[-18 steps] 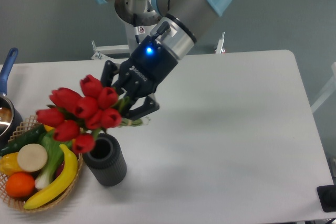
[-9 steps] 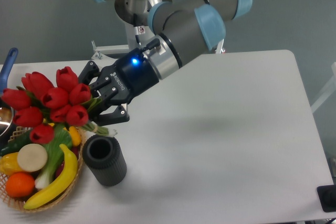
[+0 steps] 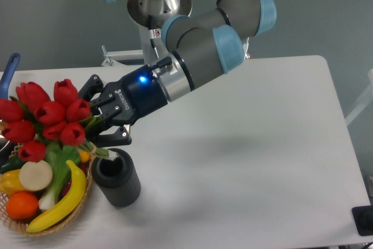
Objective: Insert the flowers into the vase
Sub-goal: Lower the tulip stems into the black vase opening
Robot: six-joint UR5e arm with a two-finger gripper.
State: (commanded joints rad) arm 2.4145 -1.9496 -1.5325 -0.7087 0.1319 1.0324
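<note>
We are seeing the hand [image 3: 100,122], clamped on the flowers [image 3: 45,118], swinging left and tilting them upright at the frame's left, stem ends now reaching the rim of the vase [image 3: 116,177], ready for insertion.

The arm reaches down and leftward from its base, wrist nearly level, blue light lit; the gripper [image 3: 102,122] fingers clamp closed on green stems.
</note>
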